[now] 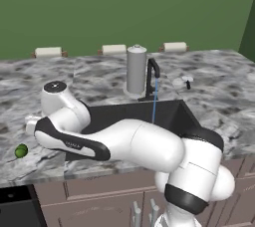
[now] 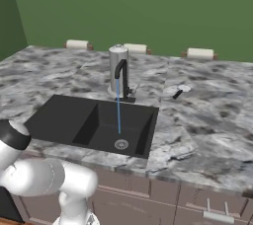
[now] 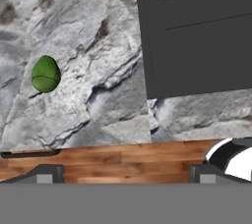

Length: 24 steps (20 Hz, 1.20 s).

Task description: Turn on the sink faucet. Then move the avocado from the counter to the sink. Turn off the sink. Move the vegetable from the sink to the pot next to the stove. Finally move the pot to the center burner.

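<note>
Nearest the base, the white arm folds low to the left over the front edge of the counter [image 1: 219, 91], and in the hand view the gripper [image 3: 123, 174] hangs with its jaws spread wide and nothing between them, looking down past the counter's lip.

Just beyond that edge, on the marbled stone left of the sink [image 2: 64, 115], lies the avocado [image 3: 46, 74], apart from the basin and untouched. It is a stubby oval; in the hand view its long axis runs roughly up and down the picture with the narrower end toward the top, though the difference between ends is slight.

Farther back, the sink faucet [image 2: 120, 73] stands behind the basin beside a grey canister [image 1: 136, 69], and a thin blue stream falls from its spout to the drain [image 2: 121, 144].

So the first step looks done: water is running. Carrying the avocado to the sink, shutting the tap, and both pot steps remain.
</note>
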Available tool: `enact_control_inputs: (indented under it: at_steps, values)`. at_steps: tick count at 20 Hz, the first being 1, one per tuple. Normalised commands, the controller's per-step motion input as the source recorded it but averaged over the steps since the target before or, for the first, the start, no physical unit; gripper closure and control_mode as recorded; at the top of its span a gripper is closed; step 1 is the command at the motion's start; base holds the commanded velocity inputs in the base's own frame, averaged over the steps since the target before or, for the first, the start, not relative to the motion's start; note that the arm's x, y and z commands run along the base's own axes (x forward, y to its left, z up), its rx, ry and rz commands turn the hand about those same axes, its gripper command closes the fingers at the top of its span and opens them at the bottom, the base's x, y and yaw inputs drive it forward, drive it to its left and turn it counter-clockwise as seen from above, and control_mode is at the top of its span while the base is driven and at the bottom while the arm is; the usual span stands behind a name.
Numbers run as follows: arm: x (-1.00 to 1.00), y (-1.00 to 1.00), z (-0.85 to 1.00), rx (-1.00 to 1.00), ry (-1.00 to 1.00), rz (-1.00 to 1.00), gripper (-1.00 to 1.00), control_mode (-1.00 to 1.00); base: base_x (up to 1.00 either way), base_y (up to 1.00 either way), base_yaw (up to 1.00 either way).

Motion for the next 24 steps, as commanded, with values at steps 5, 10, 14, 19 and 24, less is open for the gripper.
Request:
enact_control_inputs:
  at_steps: [5, 10, 14, 19, 24]
  values:
    - [0.01, 0.36, -0.08, 0.00, 0.07, 0.00, -1.00, -1.00, 0.00, 0.00, 0.00]
    - [0.06, 0.29, -0.07, 0.00, 0.07, 0.00, -1.00, -1.00, 0.00, 0.00, 0.00]
    - [0.04, 0.09, -0.13, -0.05, 0.01, 0.00, -1.00, -1.00, 0.00, 0.00, 0.00]
    - [0.11, 0.12, -0.14, -0.08, 0.00, -0.01, -1.00, -1.00, 0.00, 0.00, 0.00]
    - [0.23, 0.27, -0.08, -0.03, 0.03, -0.01, -1.00, -1.00, 0.00, 0.00, 0.00]
